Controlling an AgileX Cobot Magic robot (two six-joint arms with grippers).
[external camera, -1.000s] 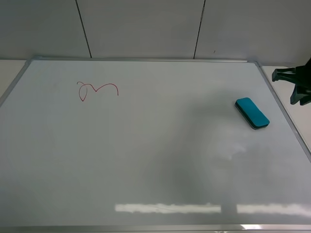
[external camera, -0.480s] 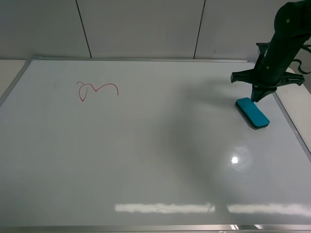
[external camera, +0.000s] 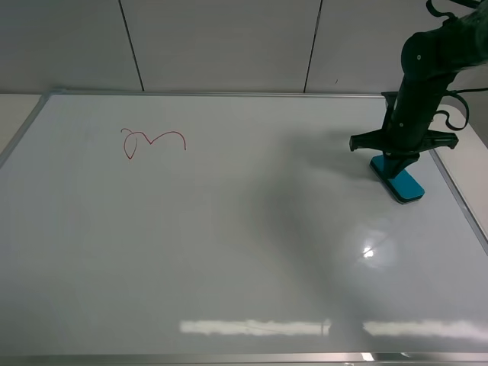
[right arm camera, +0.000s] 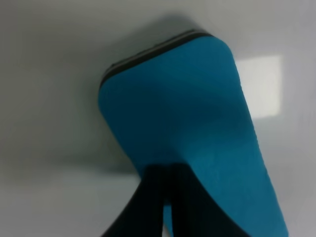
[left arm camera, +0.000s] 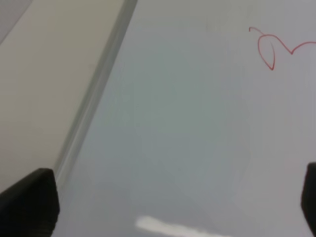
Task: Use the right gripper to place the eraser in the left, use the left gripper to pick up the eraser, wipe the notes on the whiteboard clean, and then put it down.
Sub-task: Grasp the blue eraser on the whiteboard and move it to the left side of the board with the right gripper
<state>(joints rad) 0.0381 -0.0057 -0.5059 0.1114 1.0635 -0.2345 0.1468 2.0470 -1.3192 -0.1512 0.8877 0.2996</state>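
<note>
Notes [external camera: 152, 142] on whiteboard [external camera: 229, 252] unreadable (red squiggle); right tool [external camera: 396, 157] closed over eraser [external camera: 406, 186]; left tool [left arm camera: 170, 200] spread wide.

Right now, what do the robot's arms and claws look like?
The right arm is black and jointed, with a black cable looping beside it and a crossbar above the right gripper. The left gripper shows just two dark blocky fingertips.

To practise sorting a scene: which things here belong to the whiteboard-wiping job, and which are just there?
Job: eraser, notes, whiteboard, right gripper, left gripper.
Just there: wall panels, tabletop beside the board.
</note>
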